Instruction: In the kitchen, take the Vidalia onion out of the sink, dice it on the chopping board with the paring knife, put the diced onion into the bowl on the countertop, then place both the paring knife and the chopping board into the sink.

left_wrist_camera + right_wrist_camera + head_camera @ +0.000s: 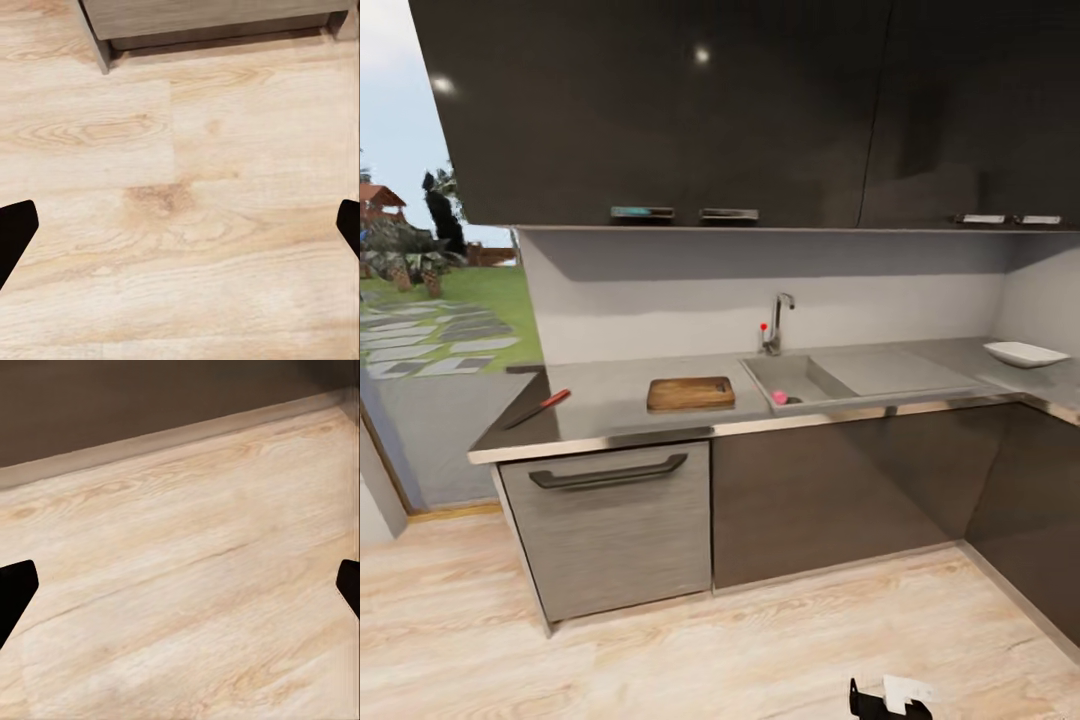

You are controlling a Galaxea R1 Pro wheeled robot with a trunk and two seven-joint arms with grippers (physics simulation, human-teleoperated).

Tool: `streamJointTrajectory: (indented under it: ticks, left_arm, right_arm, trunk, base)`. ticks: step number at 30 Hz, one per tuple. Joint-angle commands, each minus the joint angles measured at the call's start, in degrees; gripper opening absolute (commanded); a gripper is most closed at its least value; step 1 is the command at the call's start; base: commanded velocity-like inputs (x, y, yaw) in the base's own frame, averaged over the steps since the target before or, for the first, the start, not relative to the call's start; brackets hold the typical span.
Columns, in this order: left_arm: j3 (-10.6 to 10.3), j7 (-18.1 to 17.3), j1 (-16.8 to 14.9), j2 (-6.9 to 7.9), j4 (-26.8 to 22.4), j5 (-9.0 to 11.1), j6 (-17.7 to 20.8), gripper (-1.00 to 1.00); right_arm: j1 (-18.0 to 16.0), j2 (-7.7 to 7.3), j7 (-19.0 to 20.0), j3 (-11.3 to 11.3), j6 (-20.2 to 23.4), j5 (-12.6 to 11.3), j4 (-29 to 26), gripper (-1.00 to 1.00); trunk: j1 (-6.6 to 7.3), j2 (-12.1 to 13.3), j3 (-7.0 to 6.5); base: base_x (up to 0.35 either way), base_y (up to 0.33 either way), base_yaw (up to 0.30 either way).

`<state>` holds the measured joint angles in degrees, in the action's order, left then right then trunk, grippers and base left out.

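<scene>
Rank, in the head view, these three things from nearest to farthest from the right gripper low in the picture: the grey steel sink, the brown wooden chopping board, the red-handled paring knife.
From the right gripper:
1. Grey steel sink, on the countertop ahead, slightly to its left.
2. Brown wooden chopping board, just left of the sink.
3. Red-handled paring knife, at the countertop's far left end.

We face glossy dark wall cabinets (660,110) over a pale backsplash (760,290). Below both wrist cameras lies light wood-plank floor (180,225). Ahead stand dark base cabinets (840,490) and a grey drawer front (610,530). A window (430,260) shows garden.
</scene>
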<state>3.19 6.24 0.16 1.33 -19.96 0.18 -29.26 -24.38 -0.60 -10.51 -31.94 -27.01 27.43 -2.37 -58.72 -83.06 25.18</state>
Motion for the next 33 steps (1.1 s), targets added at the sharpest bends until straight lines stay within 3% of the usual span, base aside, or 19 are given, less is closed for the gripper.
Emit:
streamJointTrajectory:
  ticks: [1,9,33]
  left_arm:
    - [0.06,0.08,0.02,-0.04,0.04,0.0,-0.09,1.0]
    - [0.06,0.08,0.01,-0.1,0.26,0.0,-0.09,1.0]
    - [0.06,0.08,0.01,-0.1,0.36,-0.03,-0.09,1.0]
  right_arm:
    - [-0.06,0.02,-0.3,-0.32,-0.15,0.61,0.16,1.0]
    - [-0.06,0.28,-0.3,-0.32,-0.08,0.61,0.25,1.0]
    - [-0.06,0.34,-0.3,-0.32,0.03,0.61,0.68,1.0]
  trunk:
    - [-0.01,-0.02,-0.01]
    - [-0.01,-0.02,-0.44]
    - [-0.01,-0.02,-0.39]
  base:
    - [0.156,-0.277,-0.176]
    - [0.169,-0.277,-0.137]
    - [0.157,-0.283,-0.003]
